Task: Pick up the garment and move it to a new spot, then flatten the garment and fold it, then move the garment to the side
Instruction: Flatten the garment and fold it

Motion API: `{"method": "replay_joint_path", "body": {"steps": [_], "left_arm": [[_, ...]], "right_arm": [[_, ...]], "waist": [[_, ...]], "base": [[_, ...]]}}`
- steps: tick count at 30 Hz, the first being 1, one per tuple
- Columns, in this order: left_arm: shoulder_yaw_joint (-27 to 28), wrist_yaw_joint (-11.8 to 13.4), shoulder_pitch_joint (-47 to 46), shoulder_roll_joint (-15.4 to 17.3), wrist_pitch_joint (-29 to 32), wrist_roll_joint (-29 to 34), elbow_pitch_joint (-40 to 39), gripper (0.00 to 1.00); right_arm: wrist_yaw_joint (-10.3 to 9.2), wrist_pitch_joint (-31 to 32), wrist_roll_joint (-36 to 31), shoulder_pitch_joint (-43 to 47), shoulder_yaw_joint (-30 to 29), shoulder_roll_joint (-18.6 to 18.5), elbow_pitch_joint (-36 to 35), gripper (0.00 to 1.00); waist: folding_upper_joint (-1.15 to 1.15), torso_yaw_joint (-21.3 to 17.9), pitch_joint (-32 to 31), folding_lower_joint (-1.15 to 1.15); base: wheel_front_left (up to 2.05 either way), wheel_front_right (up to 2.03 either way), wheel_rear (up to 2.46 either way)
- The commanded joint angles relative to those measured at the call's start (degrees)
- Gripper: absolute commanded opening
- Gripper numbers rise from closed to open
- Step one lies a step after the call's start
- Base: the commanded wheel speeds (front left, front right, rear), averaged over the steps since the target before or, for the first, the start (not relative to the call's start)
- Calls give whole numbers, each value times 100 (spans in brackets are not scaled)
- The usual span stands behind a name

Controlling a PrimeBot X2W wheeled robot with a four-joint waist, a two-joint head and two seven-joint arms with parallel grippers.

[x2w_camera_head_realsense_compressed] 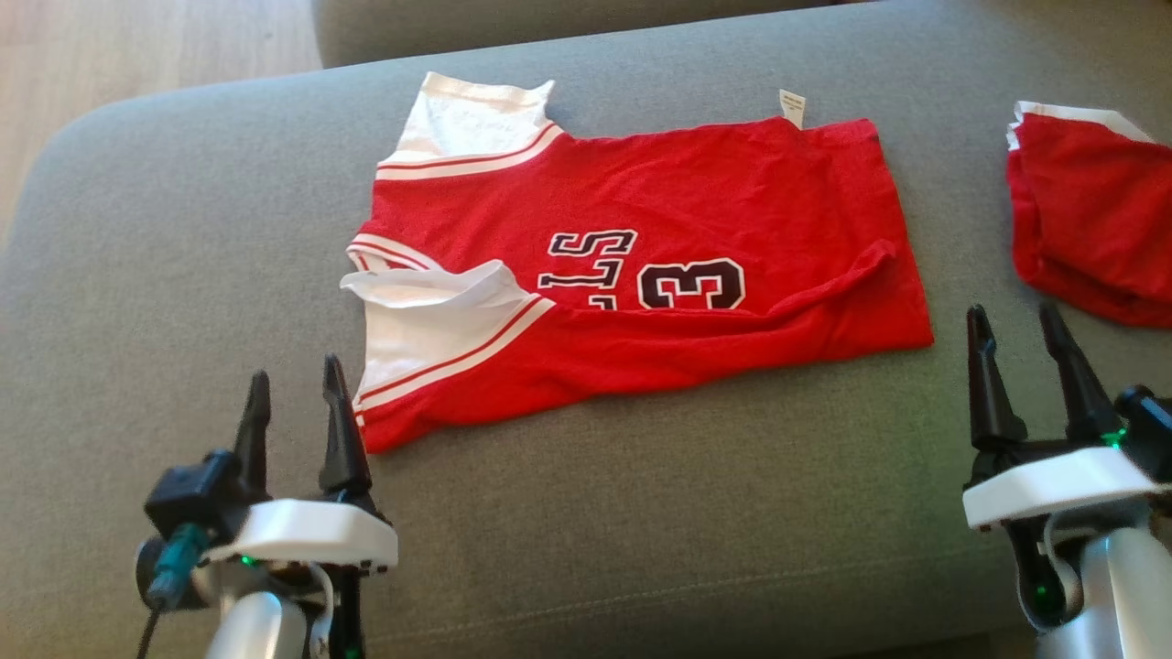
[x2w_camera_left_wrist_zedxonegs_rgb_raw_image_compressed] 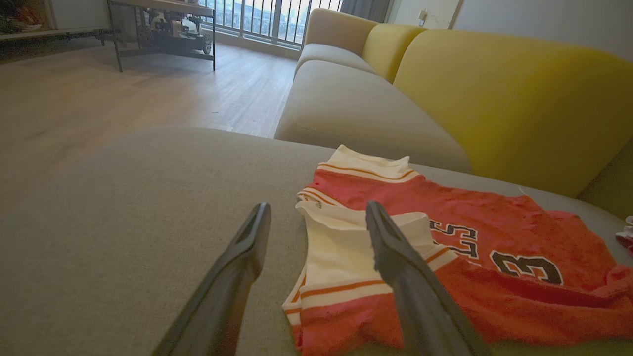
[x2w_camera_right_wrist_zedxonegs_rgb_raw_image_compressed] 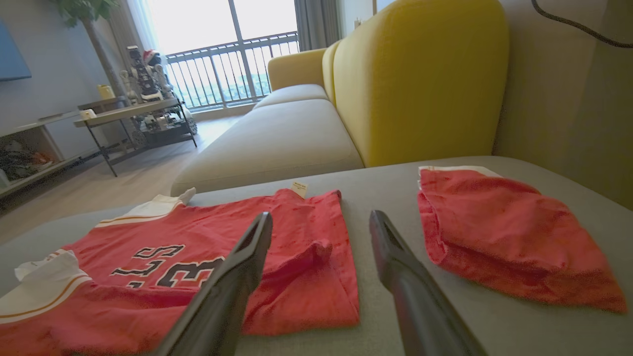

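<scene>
Shirt [x2w_camera_head_realsense_compressed: 641, 275] lies spread mid cushion [x2w_camera_head_realsense_compressed: 595, 549], closer to the far edge. Its near side is folded over and its white end points to the cushion's left edge. Our left gripper [x2w_camera_head_realsense_compressed: 295, 371] is at the near edge, fingers spread, holding nothing, just beside the shirt's white corner. Our right gripper [x2w_camera_head_realsense_compressed: 1014, 311] is at the near edge further right, also spread and empty, between the shirt and a second red cloth [x2w_camera_head_realsense_compressed: 1090, 220] at the right edge.

Left arm [x2w_camera_head_realsense_compressed: 261, 618], right arm [x2w_camera_head_realsense_compressed: 1112, 586]: jaws spread.
</scene>
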Motion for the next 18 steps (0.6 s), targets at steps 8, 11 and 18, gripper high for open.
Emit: {"method": "replay_joint_path", "body": {"steps": [8,11,18], "left_arm": [[-41,-162,-467,-33,-29,-100,1335,100],[-39,-146,-636,-35,-29,-175,1720,100],[7,-3,-872,-36,-29,-528,2463,100]], "right_arm": [[-2,-36,-118,-135,149,100,-540,100],[-2,-36,-118,-123,180,120,-570,100],[-2,-37,-105,-105,247,147,-568,100]], "waist": [[0,-237,56,1],[0,-308,77,1],[0,-479,129,1]], "base": [[0,0,0],[0,0,0],[0,0,0]]}}
